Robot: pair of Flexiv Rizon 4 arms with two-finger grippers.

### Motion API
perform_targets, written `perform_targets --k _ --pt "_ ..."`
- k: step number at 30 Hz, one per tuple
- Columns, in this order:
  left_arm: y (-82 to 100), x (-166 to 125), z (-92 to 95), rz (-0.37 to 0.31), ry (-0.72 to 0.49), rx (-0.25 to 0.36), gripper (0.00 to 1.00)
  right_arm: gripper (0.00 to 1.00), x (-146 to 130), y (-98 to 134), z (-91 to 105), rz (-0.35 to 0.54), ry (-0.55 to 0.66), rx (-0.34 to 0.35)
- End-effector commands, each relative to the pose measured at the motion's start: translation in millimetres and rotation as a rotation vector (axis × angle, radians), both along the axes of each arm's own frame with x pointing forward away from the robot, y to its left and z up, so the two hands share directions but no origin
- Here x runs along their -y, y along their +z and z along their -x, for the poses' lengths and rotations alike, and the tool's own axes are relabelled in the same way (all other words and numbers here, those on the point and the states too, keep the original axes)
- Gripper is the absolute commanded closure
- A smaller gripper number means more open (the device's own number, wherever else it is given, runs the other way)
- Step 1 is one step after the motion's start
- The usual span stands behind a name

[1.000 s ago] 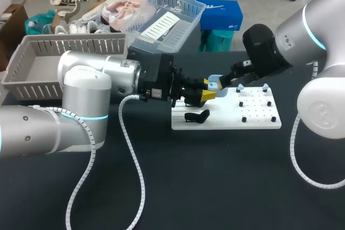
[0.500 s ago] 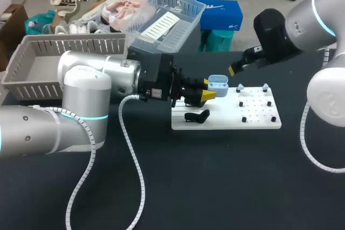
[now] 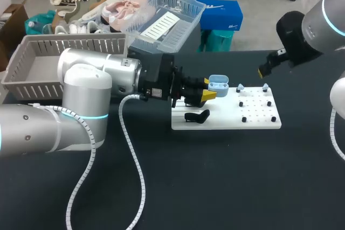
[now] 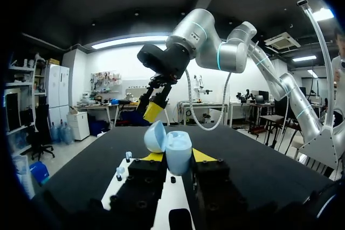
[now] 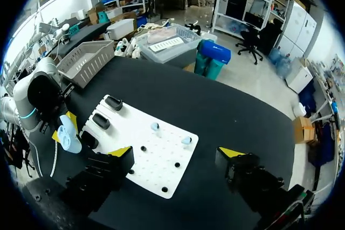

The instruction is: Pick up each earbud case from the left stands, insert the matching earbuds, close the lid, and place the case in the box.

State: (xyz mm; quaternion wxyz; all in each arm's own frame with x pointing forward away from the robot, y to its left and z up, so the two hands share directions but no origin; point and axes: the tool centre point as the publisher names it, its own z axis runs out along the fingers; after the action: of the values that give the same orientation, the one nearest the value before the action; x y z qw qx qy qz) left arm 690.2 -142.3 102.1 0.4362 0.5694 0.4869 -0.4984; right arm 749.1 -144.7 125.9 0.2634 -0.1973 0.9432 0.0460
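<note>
A light blue earbud case point(image 3: 217, 85) with its lid up is held over the left end of the white board point(image 3: 226, 118), my left gripper point(image 3: 207, 92) shut on its sides. In the left wrist view the case point(image 4: 177, 153) stands between the yellow fingertips point(image 4: 153, 157), lid point(image 4: 154, 136) tipped back. Two pale earbuds point(image 3: 240, 87) point(image 3: 265, 86) sit on pegs at the board's far edge, shown also in the right wrist view point(image 5: 154, 126) point(image 5: 186, 140). My right gripper point(image 3: 264, 71) hangs open, high above the board's right end, empty point(image 5: 176, 154).
Black stands point(image 3: 197, 116) sit on the board's left part, several of them in the right wrist view point(image 5: 101, 120). A grey slatted basket point(image 3: 21, 60) stands at the table's far left. Dark tabletop lies in front of the board.
My right gripper has drawn back from the case, moving right. The left gripper and case have kept still.
</note>
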Motion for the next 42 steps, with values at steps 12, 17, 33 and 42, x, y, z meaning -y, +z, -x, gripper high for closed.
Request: perform_targets --k 12,17,33,42 --pt "1.1 0.7 -0.6 -0.009 0.003 0.009 1.00 0.00 9.5 -33.7 -29.2 0.141 0.009 -0.009" --pt "1.1 0.7 -0.6 -0.009 0.003 0.009 1.00 0.01 10.3 -49.5 -38.9 0.180 0.027 -0.048" --pt "1.1 0.7 -0.6 -0.009 0.003 0.009 1.00 0.22 9.2 -77.7 -53.0 0.270 0.050 -0.146" --pt "1.1 0.7 -0.6 -0.009 0.003 0.009 1.00 0.38 9.8 -90.8 -51.3 0.316 0.062 -0.190"
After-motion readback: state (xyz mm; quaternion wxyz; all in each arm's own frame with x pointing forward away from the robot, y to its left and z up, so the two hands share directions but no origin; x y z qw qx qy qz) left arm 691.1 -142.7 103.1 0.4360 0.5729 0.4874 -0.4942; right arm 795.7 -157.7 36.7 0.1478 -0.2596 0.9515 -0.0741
